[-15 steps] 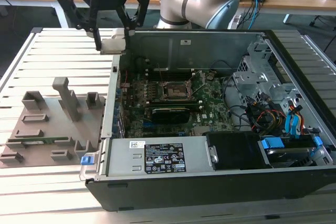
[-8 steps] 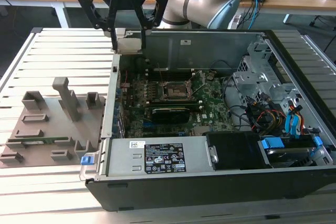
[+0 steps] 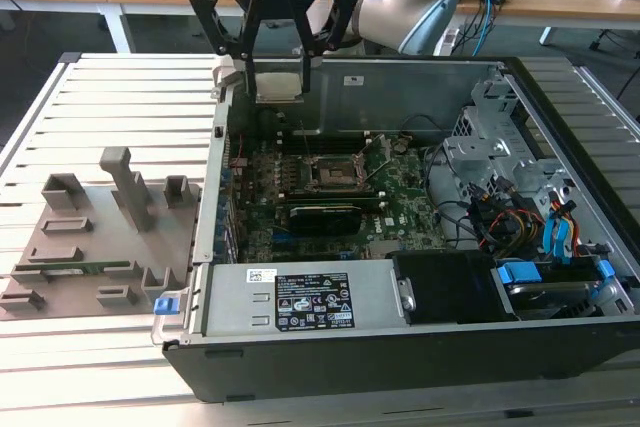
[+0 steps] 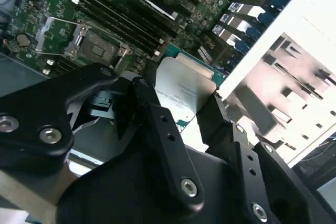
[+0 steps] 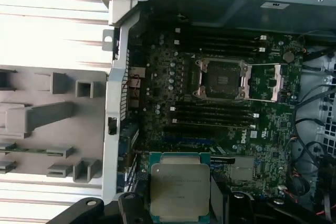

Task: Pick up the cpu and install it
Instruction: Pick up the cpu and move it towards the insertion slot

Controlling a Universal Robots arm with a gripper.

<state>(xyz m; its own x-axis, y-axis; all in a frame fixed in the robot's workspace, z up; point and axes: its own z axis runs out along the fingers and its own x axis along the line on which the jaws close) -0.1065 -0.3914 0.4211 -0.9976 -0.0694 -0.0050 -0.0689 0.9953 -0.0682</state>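
Finding: the black two-fingered gripper (image 3: pixel 279 69) has its fingers closed part-way, to the width of the chip, on two opposite edges of the small flat square silvery-topped cpu (image 5: pixel 179 190). The jaws carry nothing else. Location: the cpu hangs in the air, roughly level, above the far corner of the open dark metal computer case (image 3: pixel 230 299) on the exterior view's left. It is over the edge of the green motherboard (image 3: pixel 405 209) and well apart from the dark square socket with its metal frame (image 5: pixel 220 80), which sits nearer the board's middle and appears empty. Handling, as a judgement: the part looks light, thin and stiff. The smooth metal lid is likely slippery, and the underside contacts are likely fragile, so hold belongs on the side edges only, as now, with modest squeeze and no tilt. Appearance: in both wrist views it shows a dull silver lid with rounded corners and faint print. A thin green rim shows around the lid, and no damage is visible.
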